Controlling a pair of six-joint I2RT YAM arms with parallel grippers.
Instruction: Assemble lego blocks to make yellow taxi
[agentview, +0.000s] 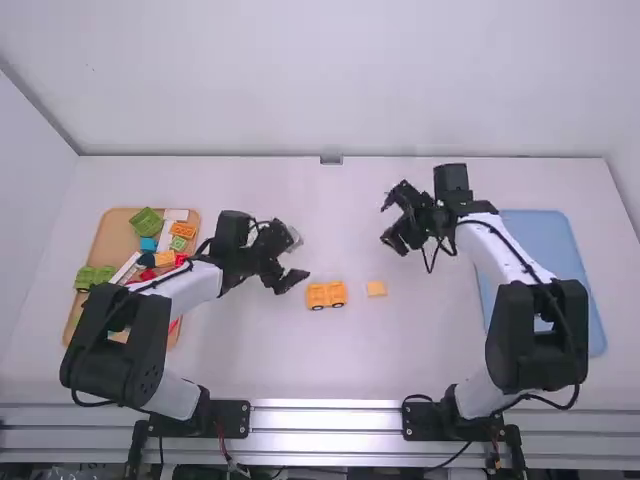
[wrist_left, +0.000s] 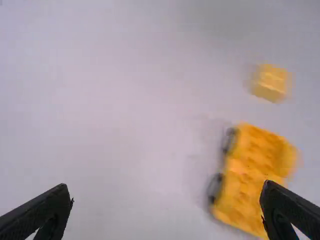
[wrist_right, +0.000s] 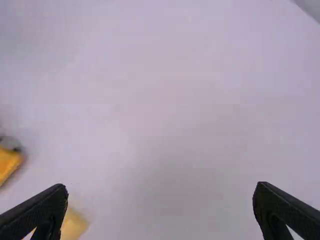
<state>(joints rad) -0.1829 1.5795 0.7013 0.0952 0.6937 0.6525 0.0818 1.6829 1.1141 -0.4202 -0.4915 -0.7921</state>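
White table (agentview: 330, 365): yellow wheeled block (agentview: 325, 293) near small yellow block (agentview: 376, 288); left gripper (agentview: 302, 257), right gripper (agentview: 387, 222), fingers spread apart.

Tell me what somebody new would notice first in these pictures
Probably the wheeled yellow-orange block piece near the middle of the white table, with a small block of similar colour to its right. Next, likely the crowded tan tray of colourful bricks at the left, opposite the blue tray at the right.

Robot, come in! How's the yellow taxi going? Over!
Left end effector, right end effector: open, empty. Yellow wheeled car base on table; small yellow block beside it, unattached. Nothing between them.
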